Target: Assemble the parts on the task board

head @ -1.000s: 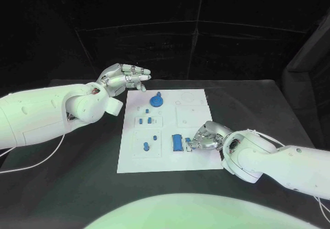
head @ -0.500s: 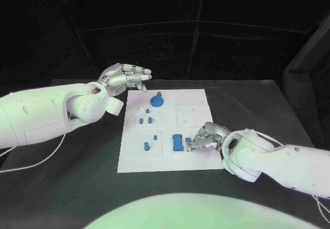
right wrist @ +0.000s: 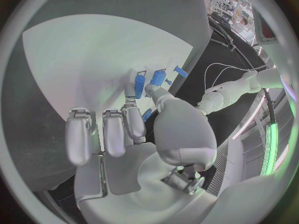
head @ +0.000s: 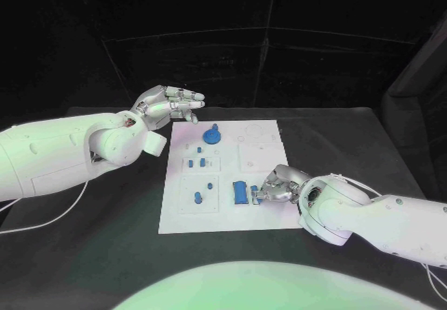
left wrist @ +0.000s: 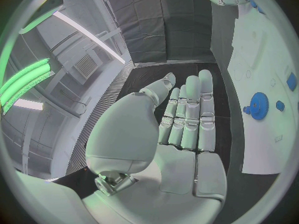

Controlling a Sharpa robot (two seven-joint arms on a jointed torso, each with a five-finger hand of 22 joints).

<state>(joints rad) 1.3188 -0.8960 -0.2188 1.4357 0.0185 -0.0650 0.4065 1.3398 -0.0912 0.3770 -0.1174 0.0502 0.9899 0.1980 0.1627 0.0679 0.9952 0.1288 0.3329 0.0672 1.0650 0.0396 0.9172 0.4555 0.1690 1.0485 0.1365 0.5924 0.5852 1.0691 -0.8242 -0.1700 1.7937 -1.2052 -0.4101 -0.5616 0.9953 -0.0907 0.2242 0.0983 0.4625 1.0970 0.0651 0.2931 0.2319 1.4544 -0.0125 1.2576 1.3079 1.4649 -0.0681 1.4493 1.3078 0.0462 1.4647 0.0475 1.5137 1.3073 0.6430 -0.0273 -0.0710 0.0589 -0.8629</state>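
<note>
The white task board (head: 265, 213) lies in the middle of the black table. On it are a blue gear (head: 212, 135), several small blue pieces (head: 198, 196) and a blue block (head: 240, 192). My right hand (head: 280, 182) hovers over the board's near right part, fingers curled. Its thumb and a finger pinch a small blue part (head: 253, 193) beside the block; in the right wrist view that part (right wrist: 139, 84) sits between the fingertips (right wrist: 129, 91). My left hand (head: 172, 103) hovers past the board's far left corner, fingers stretched out, holding nothing. The left wrist view shows the gear (left wrist: 259, 105) on the board.
Empty recessed outlines (head: 261, 157) mark the board's right half. Black tabletop (head: 112, 213) surrounds the board on all sides. A white cable (head: 56, 213) runs along the table under my left arm.
</note>
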